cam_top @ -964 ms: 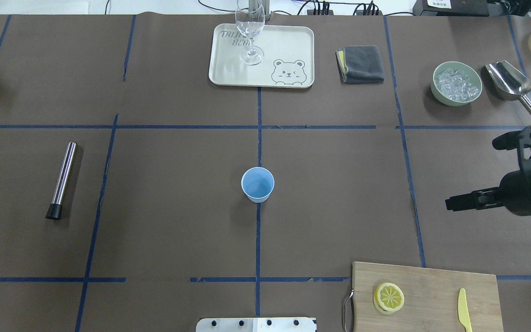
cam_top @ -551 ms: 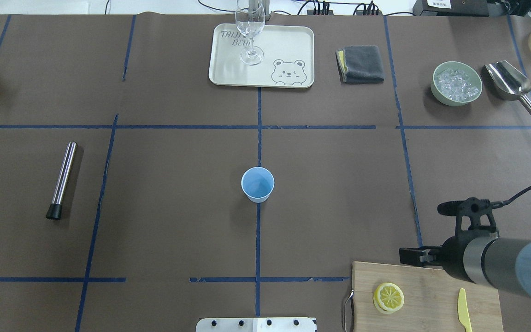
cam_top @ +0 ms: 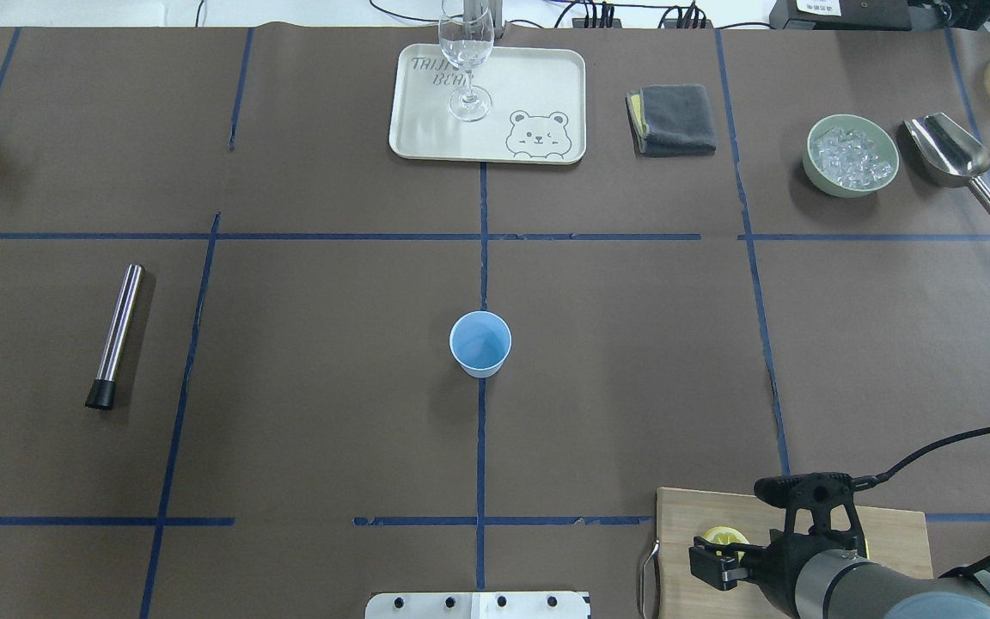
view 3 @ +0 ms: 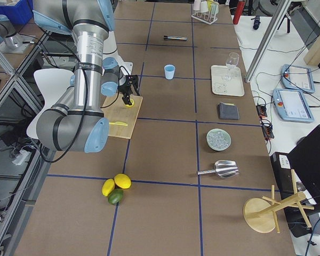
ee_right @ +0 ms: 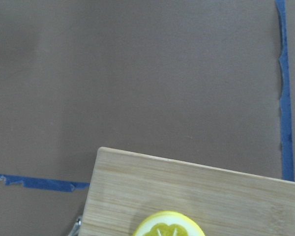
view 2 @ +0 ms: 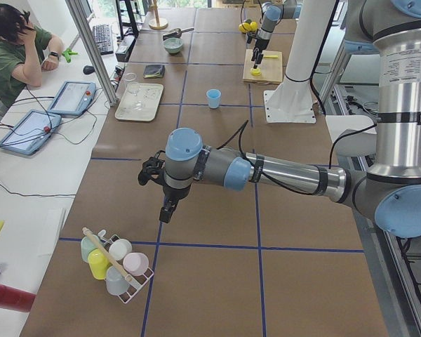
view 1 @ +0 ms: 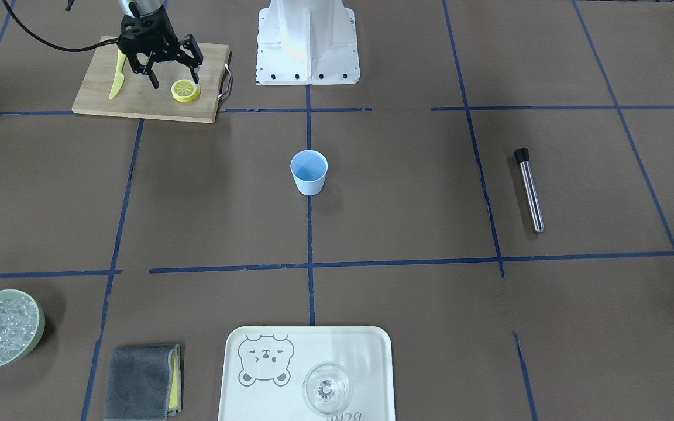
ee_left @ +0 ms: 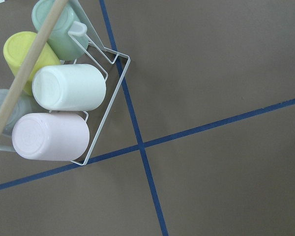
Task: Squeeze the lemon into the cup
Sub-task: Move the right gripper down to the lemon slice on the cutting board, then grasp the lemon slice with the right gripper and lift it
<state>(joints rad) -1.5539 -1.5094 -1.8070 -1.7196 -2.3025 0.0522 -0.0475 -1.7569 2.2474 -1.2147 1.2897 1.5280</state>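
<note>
A stack of thin yellow lemon slices (view 1: 186,90) lies on a wooden cutting board (view 1: 97,96) near the robot's base. My right gripper (view 1: 174,79) hangs open just above the slices, its fingers astride them, holding nothing. In the overhead view the gripper (cam_top: 716,560) covers most of the lemon (cam_top: 725,538). The right wrist view shows the lemon's top edge (ee_right: 168,226) on the board. The light-blue cup (cam_top: 480,344) stands upright at the table's centre, well away. My left gripper (view 2: 165,210) shows only in the exterior left view; I cannot tell if it is open.
A yellow plastic knife (view 1: 116,76) lies on the board beside the gripper. A tray (cam_top: 538,77) with a clear glass (cam_top: 467,60), a grey cloth (cam_top: 675,119), a green ice bowl (cam_top: 851,156), a scoop (cam_top: 950,155) and a steel muddler (cam_top: 117,331) are further off. A cup rack (ee_left: 64,93) sits below the left wrist.
My right arm has swung from the table's right middle back toward the robot and now hangs over the lemon slices on the board. The cup has not moved.
</note>
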